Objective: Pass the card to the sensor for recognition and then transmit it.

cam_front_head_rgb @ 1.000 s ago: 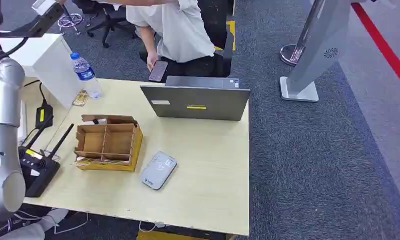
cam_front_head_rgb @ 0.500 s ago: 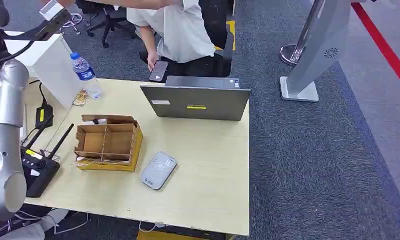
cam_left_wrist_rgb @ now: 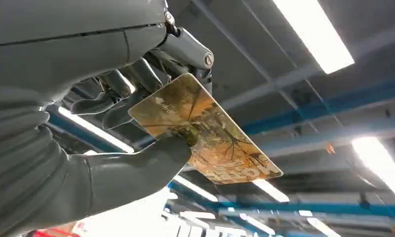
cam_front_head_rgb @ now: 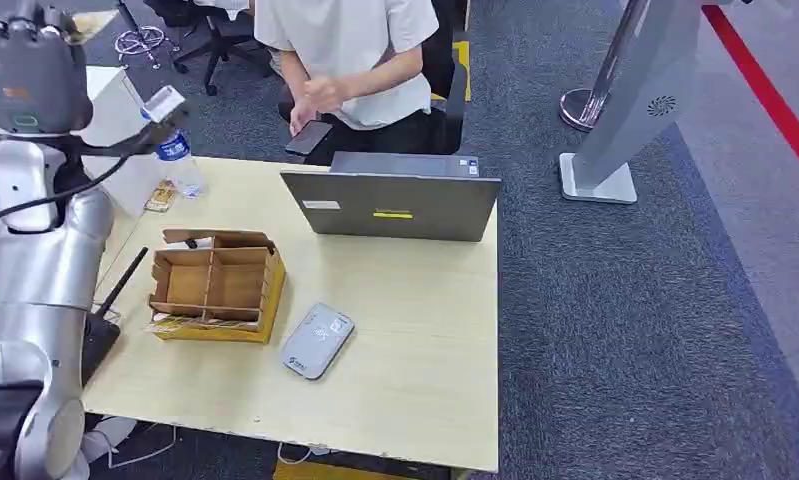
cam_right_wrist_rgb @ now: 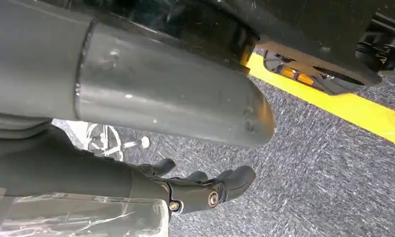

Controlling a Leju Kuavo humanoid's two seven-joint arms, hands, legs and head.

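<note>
One card (cam_left_wrist_rgb: pixel 205 133), pinched in raised left robot hand (cam_left_wrist_rgb: pixel 136 123)

Left robot hand (cam_left_wrist_rgb: pixel 136 123) raised, thumb and fingers pinching a card (cam_left_wrist_rgb: pixel 205 131); right robot hand (cam_right_wrist_rgb: pixel 205 190) hanging, fingers loosely extended.
</note>
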